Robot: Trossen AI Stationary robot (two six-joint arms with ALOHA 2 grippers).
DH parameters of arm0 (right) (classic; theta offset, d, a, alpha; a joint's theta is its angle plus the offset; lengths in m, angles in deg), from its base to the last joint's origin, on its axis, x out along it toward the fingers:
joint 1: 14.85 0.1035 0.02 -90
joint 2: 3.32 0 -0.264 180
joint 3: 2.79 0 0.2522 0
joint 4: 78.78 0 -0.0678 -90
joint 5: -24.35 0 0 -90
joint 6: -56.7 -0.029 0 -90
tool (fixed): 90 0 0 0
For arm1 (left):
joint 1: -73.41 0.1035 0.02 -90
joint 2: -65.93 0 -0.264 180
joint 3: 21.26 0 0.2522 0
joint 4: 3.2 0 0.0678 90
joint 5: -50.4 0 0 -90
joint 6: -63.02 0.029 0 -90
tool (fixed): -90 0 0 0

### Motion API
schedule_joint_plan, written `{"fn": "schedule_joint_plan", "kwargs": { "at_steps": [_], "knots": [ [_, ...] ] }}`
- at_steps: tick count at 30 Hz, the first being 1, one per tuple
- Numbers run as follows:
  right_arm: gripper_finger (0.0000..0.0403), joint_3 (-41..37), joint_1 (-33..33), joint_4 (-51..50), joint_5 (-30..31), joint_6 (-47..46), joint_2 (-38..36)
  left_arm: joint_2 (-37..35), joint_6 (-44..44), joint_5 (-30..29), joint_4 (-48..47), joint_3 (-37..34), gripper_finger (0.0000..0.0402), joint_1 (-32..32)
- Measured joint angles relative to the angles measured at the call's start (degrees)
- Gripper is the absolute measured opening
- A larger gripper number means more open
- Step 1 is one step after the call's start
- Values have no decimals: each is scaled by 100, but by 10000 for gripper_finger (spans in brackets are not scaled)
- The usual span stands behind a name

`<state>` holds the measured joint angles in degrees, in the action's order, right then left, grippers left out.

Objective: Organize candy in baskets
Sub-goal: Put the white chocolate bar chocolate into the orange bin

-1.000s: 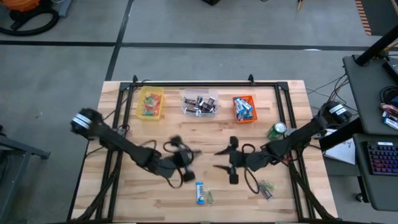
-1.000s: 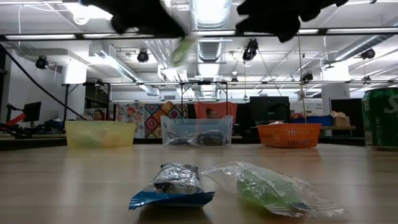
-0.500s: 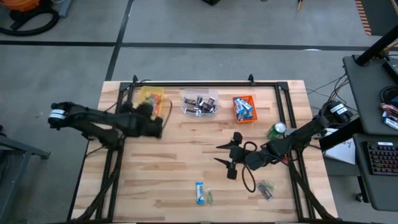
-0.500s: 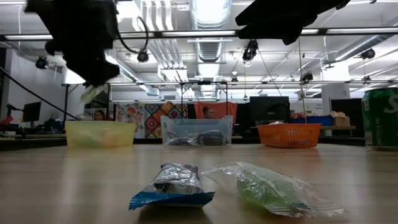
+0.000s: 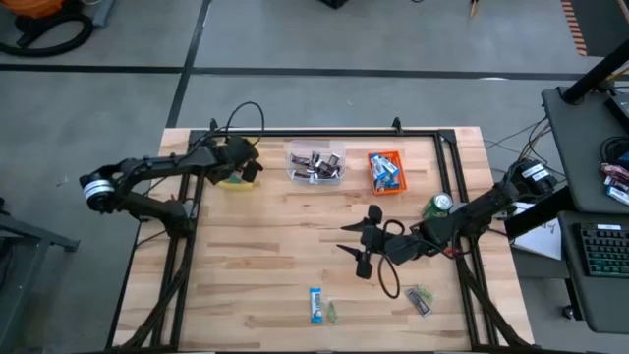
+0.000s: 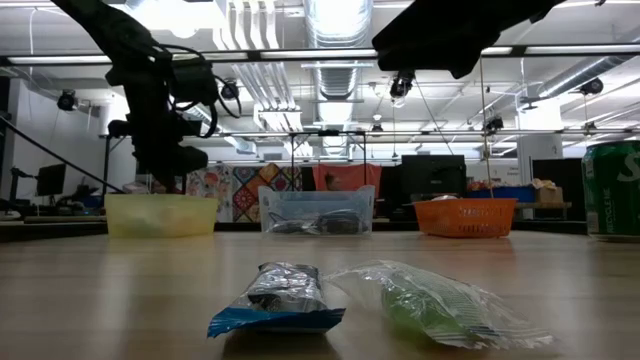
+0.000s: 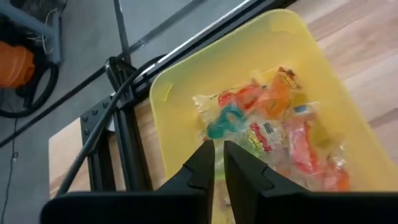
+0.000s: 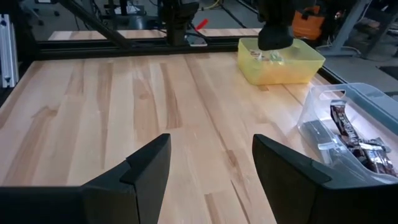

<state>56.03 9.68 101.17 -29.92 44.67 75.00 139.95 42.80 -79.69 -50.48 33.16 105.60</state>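
Observation:
My left gripper (image 5: 243, 167) hangs over the yellow basket (image 5: 232, 181) at the far left, slanting down into it. Its fingertips (image 7: 217, 163) stand almost together, and no candy shows plainly between them. The basket (image 7: 186, 93) holds several red, orange and green sweets (image 7: 267, 124). My right gripper (image 5: 344, 239) hovers open above the table's middle with nothing between its fingers (image 8: 211, 155). A blue-and-white bar (image 5: 315, 305) and a green piece (image 5: 331, 313) lie near the front edge. Another wrapped piece (image 5: 421, 299) lies to their right.
The clear basket (image 5: 314, 162) with dark wrapped pieces and the orange basket (image 5: 386, 172) with blue-and-white bars stand in the far row. A green can (image 5: 438, 206) stands to the right of my right gripper. A black frame (image 5: 305, 132) runs along the far edge.
My left gripper has swung from the table's near middle toward the far left edge, turning as it went, and now hangs over the yellow basket. A pale green candy hung from it in the earlier frames. My right arm has kept nearly still.

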Motion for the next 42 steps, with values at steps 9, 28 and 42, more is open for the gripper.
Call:
{"fn": "schedule_joint_plan", "kwargs": {
  "at_steps": [9,28,42],
  "knots": [
    [219,-2,-65,-61,-840,-236,0,-27,-441,619,14,56,54,-808],
    [219,413,-56,1777,-2859,1176,2275,0,-2133,-1768,3201,-95,50,-6995],
    [219,2161,-57,771,-3320,1628,3902,579,-2275,-3242,3675,-100,50,-7903]
  ]
}}
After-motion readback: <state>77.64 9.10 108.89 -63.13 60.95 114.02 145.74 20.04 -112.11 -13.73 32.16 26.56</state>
